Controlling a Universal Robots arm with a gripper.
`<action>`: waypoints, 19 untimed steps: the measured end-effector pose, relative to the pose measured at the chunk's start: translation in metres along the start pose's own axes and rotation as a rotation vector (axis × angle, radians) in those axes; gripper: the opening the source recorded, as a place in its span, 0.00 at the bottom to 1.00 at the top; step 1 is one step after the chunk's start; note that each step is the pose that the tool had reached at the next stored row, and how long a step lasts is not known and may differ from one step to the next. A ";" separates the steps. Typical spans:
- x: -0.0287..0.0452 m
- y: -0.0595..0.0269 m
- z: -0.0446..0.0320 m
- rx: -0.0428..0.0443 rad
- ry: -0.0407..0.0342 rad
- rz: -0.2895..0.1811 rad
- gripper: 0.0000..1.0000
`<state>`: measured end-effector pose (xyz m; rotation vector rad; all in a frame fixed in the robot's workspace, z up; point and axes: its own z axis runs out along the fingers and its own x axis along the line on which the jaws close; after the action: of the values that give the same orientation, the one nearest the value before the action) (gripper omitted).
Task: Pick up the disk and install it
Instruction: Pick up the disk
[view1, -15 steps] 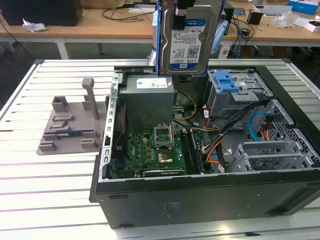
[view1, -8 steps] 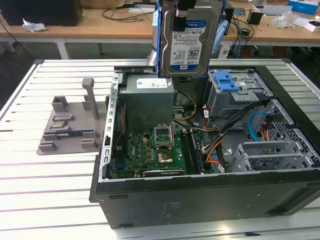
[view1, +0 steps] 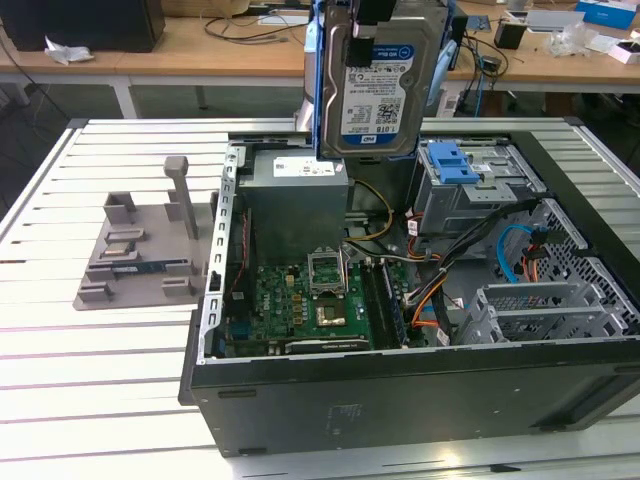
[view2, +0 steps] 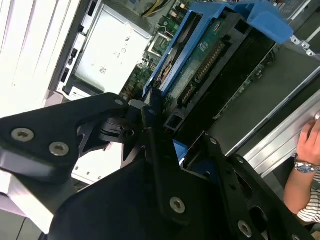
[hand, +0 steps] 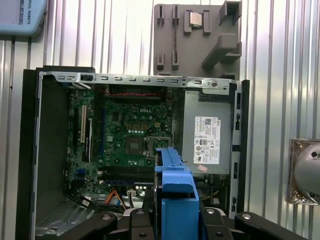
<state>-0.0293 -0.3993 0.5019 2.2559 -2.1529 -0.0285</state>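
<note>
Step in hand: pick-up looks done, install not yet. The disk (view1: 375, 90) hangs upright in the upper middle of the exterior view, label toward the cam, above the open PC case (view1: 400, 385) & touching nothing in it. In the frame, its lower edge sits just over the grey power box (view1: 295, 205).

The gripper (view2: 156, 126) is closed on the disk's blue frame, holding it by one short end. The rest of the disk (view2: 200, 65) sticks out away from the gripper toward the case. In the first wrist view the disk (hand: 172, 172) shows edge-on, gripped at its near end, w/ the motherboard (hand: 130, 135) beyond it.

Judgement: the install calls for lining the disk up w/ the drive bay (view1: 480, 195), right of centre in the exterior view, nearer the cam than the blue latch (view1: 450, 162). It prob. can stay upright. Loose cables (view1: 430, 290) by the bay could snag.

A person's hand (view2: 307, 137) is close to the case's outer wall, so it needs room. A grey parts tray (view1: 140, 250) sits mid-left on the table (view1: 80, 400), apart from the case.
</note>
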 end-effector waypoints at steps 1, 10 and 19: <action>0.0019 0.0000 0.0002 0.0001 0.0003 0.000 0.37; 0.0213 0.0008 0.0013 -0.0001 0.0008 0.000 0.37; 0.0376 0.0015 0.0016 -0.0002 0.0049 0.000 0.37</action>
<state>-0.0291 -0.4369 0.5005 2.2533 -2.1505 -0.0231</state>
